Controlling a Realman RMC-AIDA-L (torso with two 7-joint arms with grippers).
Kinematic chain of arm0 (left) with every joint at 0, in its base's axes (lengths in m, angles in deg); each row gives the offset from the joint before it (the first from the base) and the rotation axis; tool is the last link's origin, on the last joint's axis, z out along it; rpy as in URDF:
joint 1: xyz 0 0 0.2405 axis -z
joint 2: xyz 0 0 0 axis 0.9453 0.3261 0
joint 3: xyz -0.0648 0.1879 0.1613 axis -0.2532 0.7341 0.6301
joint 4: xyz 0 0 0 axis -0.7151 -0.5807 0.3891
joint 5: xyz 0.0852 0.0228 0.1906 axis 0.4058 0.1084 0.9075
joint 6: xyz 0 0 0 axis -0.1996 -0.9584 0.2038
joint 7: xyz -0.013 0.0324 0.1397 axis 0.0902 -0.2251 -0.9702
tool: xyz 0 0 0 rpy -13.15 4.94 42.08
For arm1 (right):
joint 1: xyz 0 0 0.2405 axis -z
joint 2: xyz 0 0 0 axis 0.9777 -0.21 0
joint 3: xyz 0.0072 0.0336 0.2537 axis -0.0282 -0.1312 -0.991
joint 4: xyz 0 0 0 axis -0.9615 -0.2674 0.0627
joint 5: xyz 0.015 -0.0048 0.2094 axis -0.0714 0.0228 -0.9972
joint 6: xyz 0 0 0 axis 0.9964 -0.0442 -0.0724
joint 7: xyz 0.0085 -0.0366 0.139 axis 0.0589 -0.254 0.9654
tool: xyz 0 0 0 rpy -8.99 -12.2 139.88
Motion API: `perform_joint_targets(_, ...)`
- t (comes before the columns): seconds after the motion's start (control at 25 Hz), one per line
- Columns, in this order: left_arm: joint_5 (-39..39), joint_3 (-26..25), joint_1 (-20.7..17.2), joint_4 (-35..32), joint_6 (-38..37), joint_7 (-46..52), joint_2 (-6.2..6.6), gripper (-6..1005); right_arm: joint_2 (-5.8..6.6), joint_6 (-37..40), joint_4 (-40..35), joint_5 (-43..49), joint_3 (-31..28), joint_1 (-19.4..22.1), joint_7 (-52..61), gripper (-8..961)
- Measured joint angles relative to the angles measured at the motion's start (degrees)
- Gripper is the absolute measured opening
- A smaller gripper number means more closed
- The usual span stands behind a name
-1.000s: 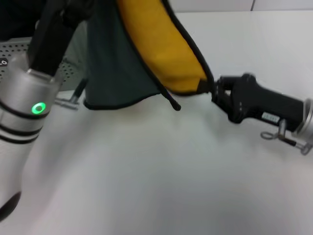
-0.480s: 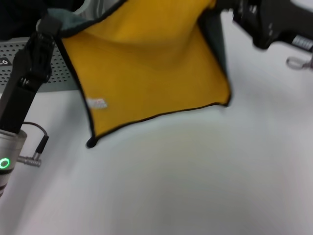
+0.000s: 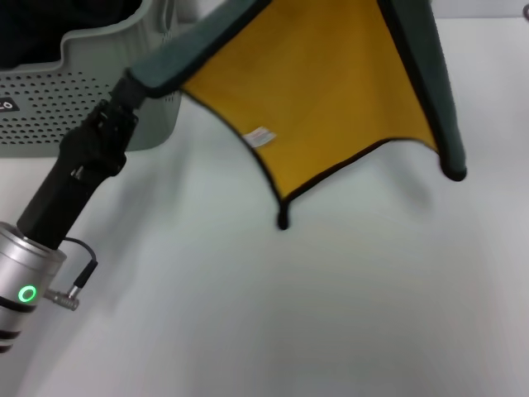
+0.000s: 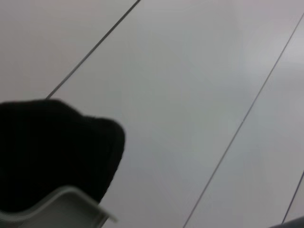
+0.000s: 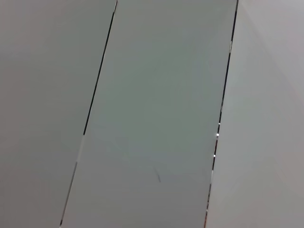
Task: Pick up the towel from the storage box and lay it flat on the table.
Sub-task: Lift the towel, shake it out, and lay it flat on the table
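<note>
the left end effector (image 3: 131, 83) pinches the towel (image 3: 322, 99) corner, cloth hanging above the table (image 3: 289, 314).

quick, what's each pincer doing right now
Left pincer: shut on a corner of the towel, holding it up above the table, beside the storage box.
Right pincer: not in view.

Left arm reaching up and forward at the head view's left, left gripper (image 3: 130, 83) clamped on cloth
</note>
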Motion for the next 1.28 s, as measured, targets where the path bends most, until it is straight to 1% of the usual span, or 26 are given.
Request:
perform_joint_targets(0.08, 0.3, 0.0, -0.2, 0.2, 1.8, -0.2, 0.00, 87, 0.06, -0.4, -1.7, 1.3, -0.9, 0.0, 1.7, 9)
perform_joint_targets(0.16, 0.8, 0.0, -0.3, 0.3, 3.1, -0.7, -0.03, 107, -0.16, -1.5, -3.2, 2.5, -1.7, -0.1, 3.2, 9)
perform_joint_targets(0.28, 3.2, 0.0, -0.4, 0.1, 3.7, -5.1, -0.13, 304, -0.54, -4.4, -5.1, 3.9, -1.8, -0.2, 5.2, 9)
perform_joint_targets(0.32, 3.9, 0.0, -0.5, -0.2, 3.7, -7.1, -0.15, 350, -0.79, -5.7, -5.4, 4.6, -1.7, -0.4, 5.8, 9)
perform_joint_targets(0.4, 6.0, 0.5, -0.9, -1.5, 4.0, -13.1, -0.20, 441, -1.40, -7.7, -5.7, 5.5, -1.6, -0.9, 6.3, 9)
perform_joint_targets(0.48, 6.8, 2.5, -1.7, -3.6, 4.3, -19.3, -0.21, 532, -2.44, -10.4, -5.8, 7.4, -1.5, -1.8, 6.8, 9)
perform_joint_targets(0.56, 6.7, 5.1, -2.2, -6.2, 4.4, -25.6, -0.21, 554, -3.00, -13.9, -5.7, 8.8, -0.3, -2.7, 7.2, 9)
perform_joint_targets(0.64, 6.6, 7.3, -2.6, -9.5, 4.4, -31.8, -0.22, 576, -3.02, -17.8, -5.4, 9.8, 2.6, -3.8, 7.3, 10)
perform_joint_targets(0.76, 6.6, 9.0, -3.3, -13.6, 4.4, -39.1, -0.23, 608, -3.08, -22.9, -5.1, 12.1, 7.0, -5.6, 7.4, 10)
perform_joint_targets(0.96, 6.6, 11.0, -2.9, -17.2, 4.7, -45.7, -0.25, 659, -3.30, -30.5, -6.0, 13.6, 14.8, -8.0, 7.3, 10)
perform_joint_targets(1.12, 6.2, 11.3, -2.8, -18.6, 5.0, -48.8, -0.25, 684, -3.32, -31.9, -6.7, 13.6, 18.6, -9.6, 7.3, 10)
perform_joint_targets(1.24, 2.2, 12.2, -3.0, -19.7, 5.7, -50.1, -0.24, 699, -3.37, -32.5, -8.2, 13.6, 21.8, -9.9, 7.2, 11)
perform_joint_targets(1.28, -0.9, 13.1, -3.1, -20.2, 6.3, -50.8, -0.24, 703, -3.41, -32.7, -8.9, 13.7, 22.9, -9.8, 7.2, 11)
